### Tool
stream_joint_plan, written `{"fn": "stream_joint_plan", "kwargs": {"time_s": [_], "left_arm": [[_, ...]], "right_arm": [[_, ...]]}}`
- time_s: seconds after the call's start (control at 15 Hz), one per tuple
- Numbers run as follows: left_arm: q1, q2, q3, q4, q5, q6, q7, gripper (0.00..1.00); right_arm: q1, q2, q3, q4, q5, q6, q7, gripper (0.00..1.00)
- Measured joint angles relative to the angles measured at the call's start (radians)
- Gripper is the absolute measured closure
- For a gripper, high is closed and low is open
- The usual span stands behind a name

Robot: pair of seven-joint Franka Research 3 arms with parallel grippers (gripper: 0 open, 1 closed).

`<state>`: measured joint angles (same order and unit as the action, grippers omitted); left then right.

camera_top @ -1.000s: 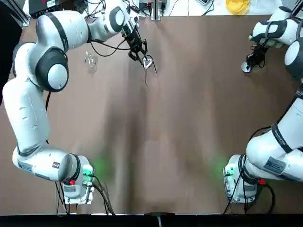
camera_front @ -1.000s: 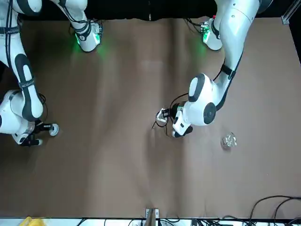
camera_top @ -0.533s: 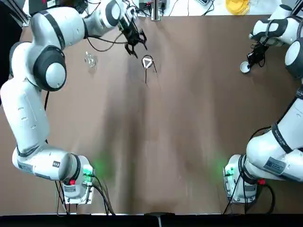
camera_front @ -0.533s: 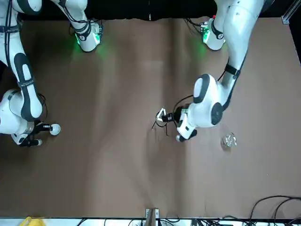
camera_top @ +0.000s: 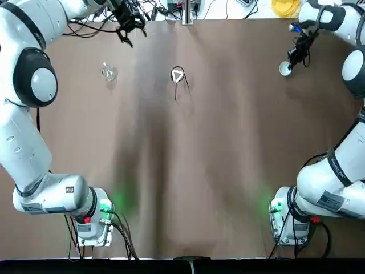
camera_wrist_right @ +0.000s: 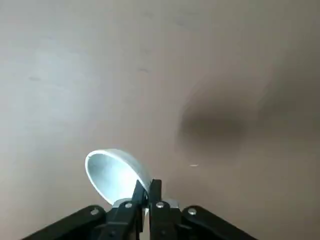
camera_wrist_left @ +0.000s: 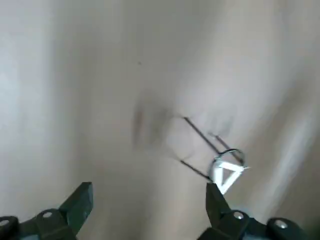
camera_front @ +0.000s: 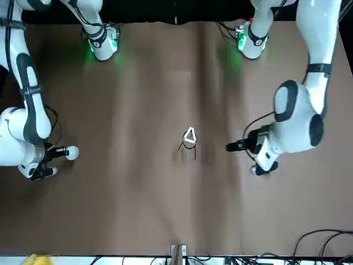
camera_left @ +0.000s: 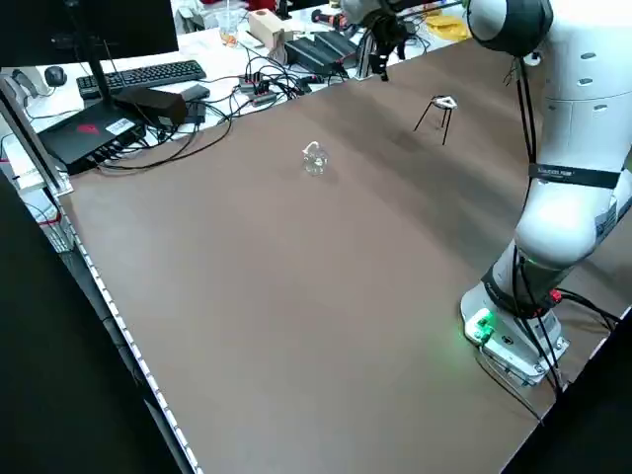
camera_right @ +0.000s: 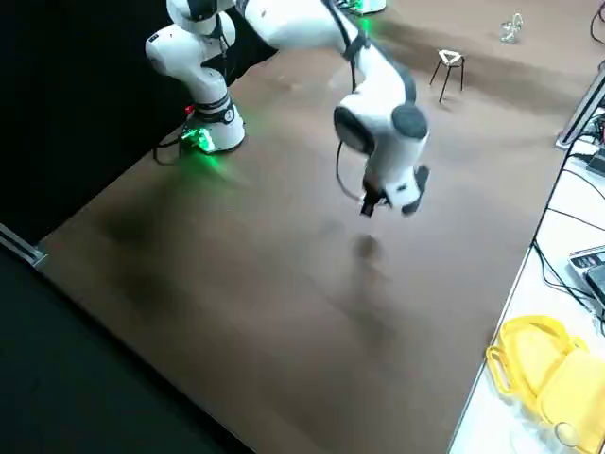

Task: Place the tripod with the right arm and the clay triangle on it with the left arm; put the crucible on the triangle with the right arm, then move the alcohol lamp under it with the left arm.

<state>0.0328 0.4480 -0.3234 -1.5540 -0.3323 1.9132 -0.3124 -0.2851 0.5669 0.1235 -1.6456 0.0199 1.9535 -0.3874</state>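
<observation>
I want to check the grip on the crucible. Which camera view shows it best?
The right wrist view: the right gripper fingers pinch the crucible rim, close up. Top and front views show it only as a small white cup; the right side view hides it.
</observation>
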Motion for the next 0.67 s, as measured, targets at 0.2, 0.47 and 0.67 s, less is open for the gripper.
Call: {"fn": "stream_joint_plan", "kwargs": {"time_s": [0.2,0.47,0.67], "left_arm": [[0.089,-0.001,0.001,0.000,0.021,-0.070,0.198,0.00],[0.219,-0.001,0.004,-0.001,0.023,-0.108,0.475,0.00],[0.322,0.000,0.007,-0.007,0.025,-0.109,0.712,0.00]], "right_arm": [[0.002,-0.067,0.098,0.006,0.000,-0.081,0.108,0.93],[0.006,-0.118,0.305,0.006,0.001,-0.129,0.421,0.93],[0.039,-0.124,0.519,0.013,0.001,-0.120,0.837,0.93]]}}
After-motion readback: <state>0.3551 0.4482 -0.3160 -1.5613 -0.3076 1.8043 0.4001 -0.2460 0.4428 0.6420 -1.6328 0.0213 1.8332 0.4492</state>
